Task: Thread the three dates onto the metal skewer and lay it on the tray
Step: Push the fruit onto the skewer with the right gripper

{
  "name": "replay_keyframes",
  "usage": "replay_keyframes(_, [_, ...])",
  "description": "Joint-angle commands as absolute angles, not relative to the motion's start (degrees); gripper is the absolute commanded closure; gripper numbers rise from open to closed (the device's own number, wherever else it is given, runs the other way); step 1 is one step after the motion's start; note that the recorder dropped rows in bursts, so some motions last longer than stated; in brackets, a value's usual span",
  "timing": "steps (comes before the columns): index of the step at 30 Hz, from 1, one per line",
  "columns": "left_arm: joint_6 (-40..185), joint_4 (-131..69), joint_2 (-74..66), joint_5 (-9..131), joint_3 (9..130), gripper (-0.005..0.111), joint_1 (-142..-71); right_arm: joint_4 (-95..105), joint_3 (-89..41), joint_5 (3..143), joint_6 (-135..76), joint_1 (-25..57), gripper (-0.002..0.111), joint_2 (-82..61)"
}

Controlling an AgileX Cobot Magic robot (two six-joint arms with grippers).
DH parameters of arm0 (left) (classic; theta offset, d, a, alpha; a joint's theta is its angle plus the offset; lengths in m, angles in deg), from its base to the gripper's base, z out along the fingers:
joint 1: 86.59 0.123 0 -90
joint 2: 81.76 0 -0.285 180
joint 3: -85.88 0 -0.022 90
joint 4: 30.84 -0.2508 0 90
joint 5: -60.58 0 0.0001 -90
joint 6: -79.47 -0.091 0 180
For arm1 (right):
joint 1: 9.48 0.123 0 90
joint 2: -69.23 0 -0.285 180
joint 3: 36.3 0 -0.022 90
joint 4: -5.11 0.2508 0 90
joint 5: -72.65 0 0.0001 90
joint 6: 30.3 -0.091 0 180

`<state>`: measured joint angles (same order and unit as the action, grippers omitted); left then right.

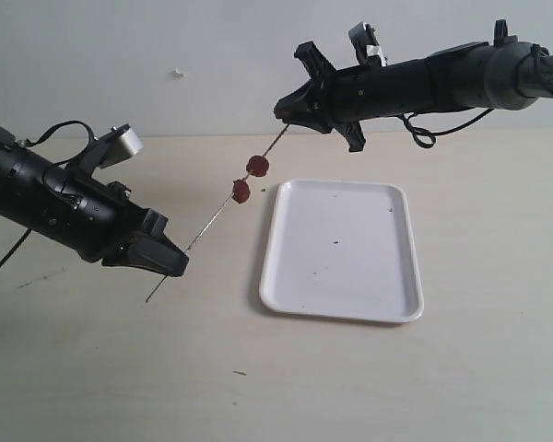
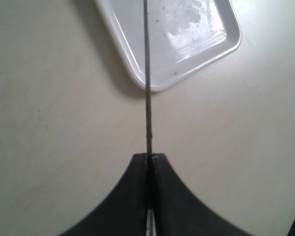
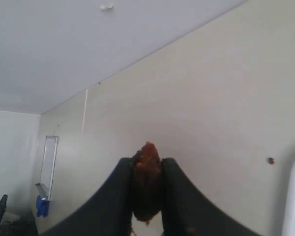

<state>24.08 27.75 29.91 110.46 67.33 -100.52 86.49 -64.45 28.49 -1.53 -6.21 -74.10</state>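
The thin grey metal skewer (image 1: 217, 214) slants up from lower left to upper right above the table. My left gripper (image 1: 170, 261) is shut on its lower end; in the left wrist view the skewer (image 2: 147, 88) runs straight out from the closed gripper (image 2: 149, 156). Two dark red dates (image 1: 257, 166) (image 1: 241, 191) are threaded on its upper half. My right gripper (image 1: 287, 110) is at the skewer's top end, shut on the third date (image 3: 147, 169), which fills the gap between the fingers (image 3: 174, 182). The white tray (image 1: 341, 249) lies flat to the right of the skewer.
Tiny dark specks dot the tray and a small crumb (image 1: 240, 373) lies on the beige table near the front. The tray's corner (image 2: 187, 44) shows in the left wrist view beyond the skewer. A pale wall rises behind the table.
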Motion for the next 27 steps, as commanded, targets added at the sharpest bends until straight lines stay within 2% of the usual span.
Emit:
replay_keyframes(1, [24.45,28.44,29.78,109.05,67.21,0.107,-100.84,87.15,-64.09,28.43,-0.57,-6.13,0.091,-73.61])
replay_keyframes(27, [24.22,29.42,29.78,107.24,67.21,0.107,-100.84,87.75,-64.09,27.39,1.08,-6.13,0.091,-74.44])
